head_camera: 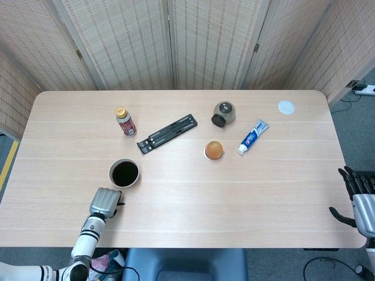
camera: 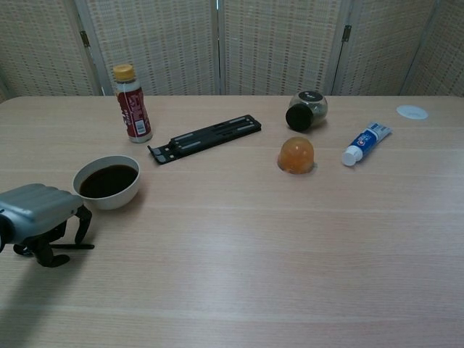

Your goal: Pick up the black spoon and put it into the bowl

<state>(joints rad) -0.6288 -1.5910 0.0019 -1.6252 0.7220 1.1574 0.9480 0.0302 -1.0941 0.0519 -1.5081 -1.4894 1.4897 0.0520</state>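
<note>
The black spoon (camera: 72,246) lies flat on the table, its handle pointing right and its bowl end hidden under my left hand (camera: 40,210). The hand's dark fingers arch down on both sides of the spoon, one fingertip (camera: 45,255) reaching the table by it; no grip shows. In the head view my left hand (head_camera: 104,202) covers nearly all of the spoon. The white bowl (camera: 107,182), dark inside, stands just behind and right of that hand, also seen as the bowl (head_camera: 124,173) from above. My right hand (head_camera: 358,199) hangs off the table's right edge, fingers spread, holding nothing.
A red-labelled bottle (camera: 132,103) stands behind the bowl. A black folding stand (camera: 206,137), an orange dome (camera: 296,155), a tipped jar (camera: 306,109), a toothpaste tube (camera: 366,143) and a white lid (camera: 412,112) lie across the far half.
</note>
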